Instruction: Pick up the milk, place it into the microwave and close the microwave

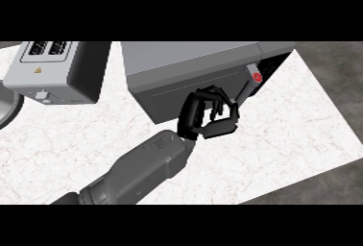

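Note:
The grey microwave (191, 57) stands at the top centre. Its dark door (170, 93) is flush shut, with the dark control panel at its right side. The pale narrow thing with a red round spot (257, 77) is the handle on the door's front. My left hand (205, 115) lies against the door's front near its free right edge, fingers curled and nothing held. Its grey forearm (142, 168) comes up from the lower left. My right hand is out of view.
A silver toaster (50, 72) stands at the top left, with a dark round rim (6, 110) at the left edge. The white marble counter (284, 134) ends at the right and lower right, with dark floor (333, 86) beyond.

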